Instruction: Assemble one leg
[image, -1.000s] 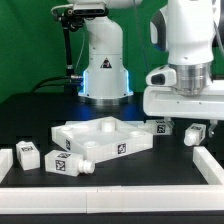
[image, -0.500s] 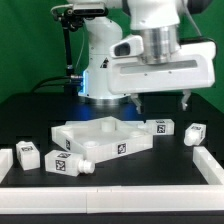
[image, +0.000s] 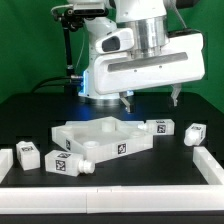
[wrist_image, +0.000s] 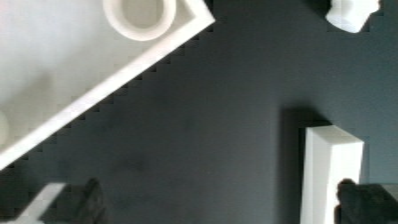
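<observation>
Several identical white legs with black-and-white tags lie on the black table: two at the exterior view's left (image: 28, 153) (image: 62, 163) and two at its right (image: 157, 127) (image: 193, 132). The large white tray-like frame (image: 100, 135) with round sockets lies in the middle. My gripper (image: 151, 100) hangs open and empty well above the table, over the frame's right end. In the wrist view the gripper (wrist_image: 217, 205) is open with bare dark table between its fingertips (wrist_image: 71, 200). The frame's edge and a round socket (wrist_image: 143, 20) show there, and part of a leg (wrist_image: 350, 10) at the corner.
Low white rails border the table at the front (image: 100, 180), the exterior view's left (image: 5, 160) and right (image: 210, 165). The robot base (image: 105, 70) stands behind the frame. A long white bar (wrist_image: 333, 165) lies close to one finger in the wrist view.
The gripper has risen from low beside the right-hand leg and moved toward the exterior view's left. It stays open and empty. The parts have not moved.
</observation>
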